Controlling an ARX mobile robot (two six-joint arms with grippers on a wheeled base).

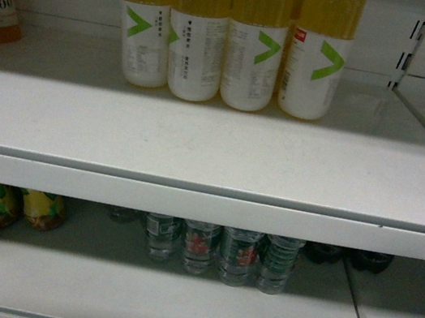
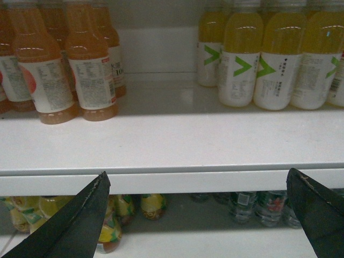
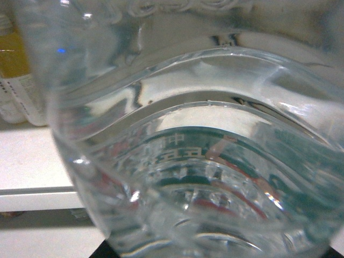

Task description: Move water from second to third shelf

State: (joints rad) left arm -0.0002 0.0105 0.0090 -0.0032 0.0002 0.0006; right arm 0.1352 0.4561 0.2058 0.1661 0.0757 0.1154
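The right wrist view is almost filled by a water bottle [image 3: 204, 161], clear and ribbed, with a dark green label seen through the water. It sits directly in front of the right claw's camera, so close that it seems to be between the jaws, but only the dark tips of the fingers show at the bottom edge, so I cannot tell how far this claw is closed. Behind the bottle, to the left, a white shelf edge [image 3: 32, 196] and a yellow drink bottle [image 3: 16, 80] are visible.

The left claw [image 2: 196, 215] is wide open and holds nothing; its two dark fingers [image 2: 75, 220] frame the front lip of the upper shelf [image 2: 172, 183]. Beyond it, above and to the left, stand orange drink bottles [image 2: 91, 75], and above to the right the yellow drinks with a green mark [image 2: 274, 64]. Below and further back, on the lower shelf [image 1: 170, 308], the row of remaining water bottles [image 1: 221, 251] stands near the rear. No arm shows in the head view.

My judgement is that the carrying step is in hand: one bottle appears taken and is near the level of the upper shelf. The next move calls for bringing it over the bare front part of the upper shelf [image 1: 199, 140], keeping it upright, and setting it down clear of the yellow drinks before releasing it.
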